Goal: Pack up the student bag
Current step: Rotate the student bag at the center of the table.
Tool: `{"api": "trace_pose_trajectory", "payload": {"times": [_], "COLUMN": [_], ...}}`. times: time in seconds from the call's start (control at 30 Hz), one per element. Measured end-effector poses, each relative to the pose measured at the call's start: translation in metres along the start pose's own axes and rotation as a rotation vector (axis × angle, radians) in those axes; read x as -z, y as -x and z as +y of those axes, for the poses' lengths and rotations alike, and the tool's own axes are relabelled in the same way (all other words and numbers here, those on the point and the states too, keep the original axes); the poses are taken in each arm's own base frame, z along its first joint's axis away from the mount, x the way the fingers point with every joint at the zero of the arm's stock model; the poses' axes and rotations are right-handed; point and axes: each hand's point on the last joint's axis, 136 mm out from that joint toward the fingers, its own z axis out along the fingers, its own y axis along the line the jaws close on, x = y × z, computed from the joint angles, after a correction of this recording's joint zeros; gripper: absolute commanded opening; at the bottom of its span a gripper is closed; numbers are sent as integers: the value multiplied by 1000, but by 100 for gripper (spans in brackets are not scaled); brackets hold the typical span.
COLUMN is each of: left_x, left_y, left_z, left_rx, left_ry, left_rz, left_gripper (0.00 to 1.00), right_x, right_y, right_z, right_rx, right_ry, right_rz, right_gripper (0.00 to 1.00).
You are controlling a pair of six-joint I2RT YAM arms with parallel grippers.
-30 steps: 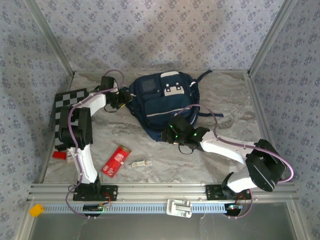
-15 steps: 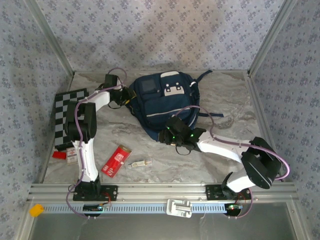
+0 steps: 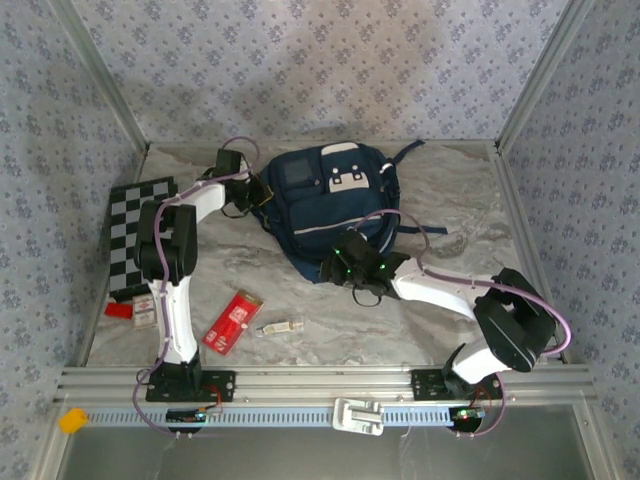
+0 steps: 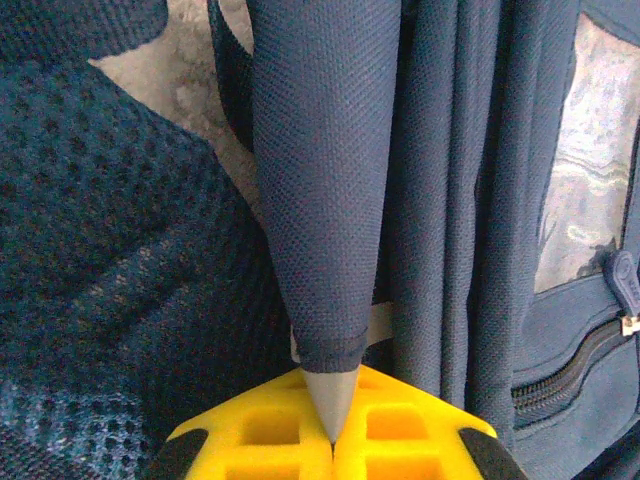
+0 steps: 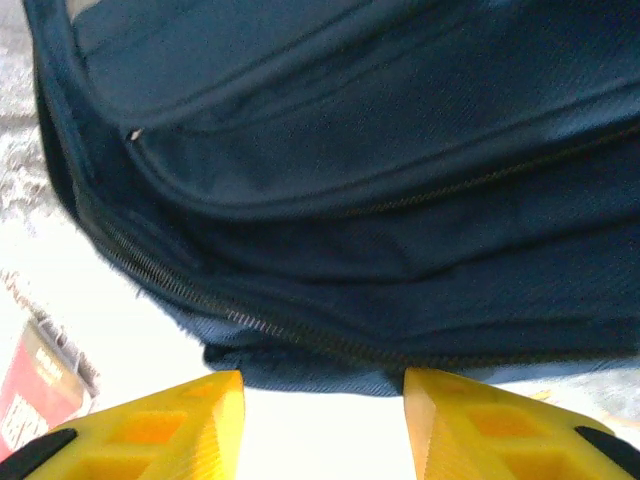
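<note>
My arms point(image 3: 172, 320): white links, black joints, purple cables point(image 3: 386, 213). Yellow ribbed fingers point(image 5: 170, 425), black mounts point(image 5: 25, 458) at 5 and 7 o'clock.

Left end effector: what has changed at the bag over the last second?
The left end effector moved in to the student bag and shut on its fabric strap. The right end effector edged slightly closer to the bag's near edge, jaws open. Bag and red packet stayed put.
</note>
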Motion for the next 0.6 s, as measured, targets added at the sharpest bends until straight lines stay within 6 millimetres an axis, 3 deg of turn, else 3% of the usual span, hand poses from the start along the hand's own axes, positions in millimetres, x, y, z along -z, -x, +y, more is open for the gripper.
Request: {"api": "trace_pose_trajectory", "payload": {"times": [0.23, 0.37, 0.6], "left_x": [20, 25, 36], "left_y": [-47, -86, -138], "left_z": [-1, -9, -28], "left_rx": [0, 4, 66], "left_ry": [1, -5, -13], "left_rz": [28, 52, 47], "left_gripper": [0, 0, 0], "right_x": [1, 6, 7], "right_y": [46, 66, 112], "right_z": [-53, -87, -127], "right_rx": [-83, -101, -149], "right_ry": [-98, -182, -285], "right_rz": [-67, -98, -124], "right_gripper": [52, 60, 68]}}
